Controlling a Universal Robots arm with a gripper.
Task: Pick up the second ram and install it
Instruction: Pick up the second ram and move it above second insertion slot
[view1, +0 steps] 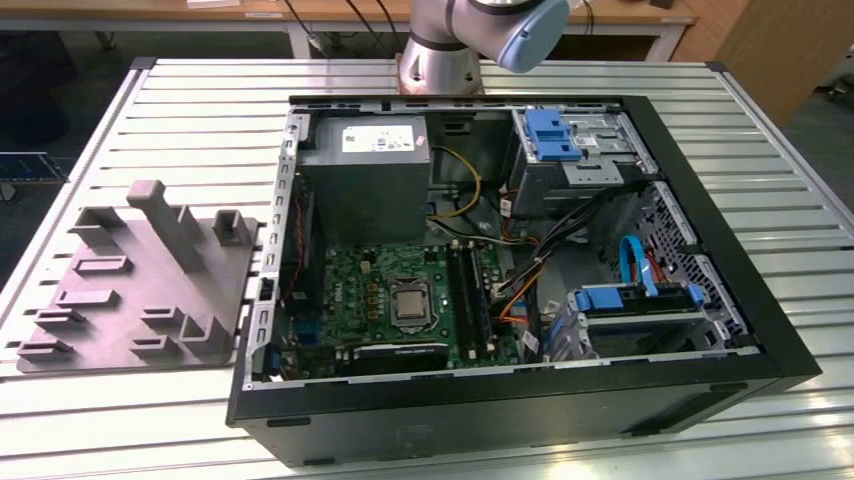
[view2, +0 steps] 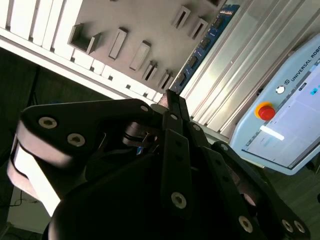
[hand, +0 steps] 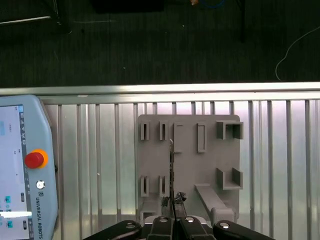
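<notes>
The second ram (view2: 202, 47) is a thin dark board with black chips that sticks out from my fingertips. In the first wrist view the second ram (hand: 171, 160) shows edge-on as a narrow strip. My gripper (view2: 169, 97) is shut on one end of it, and in the first wrist view the gripper (hand: 173, 202) hangs high over the grey holder block (hand: 187, 167). The open computer case (view1: 267, 300) lies on the table with its motherboard (view1: 380, 290) and long black memory slots (view1: 465, 290) facing up.
The grey holder block (view1: 134, 280) with upright posts sits on the slatted metal table (view1: 200, 100), at the exterior view's left of the case. A teach pendant (hand: 25, 165) with a red stop button lies on the table. The arm's base (view1: 441, 60) stands behind the case.
</notes>
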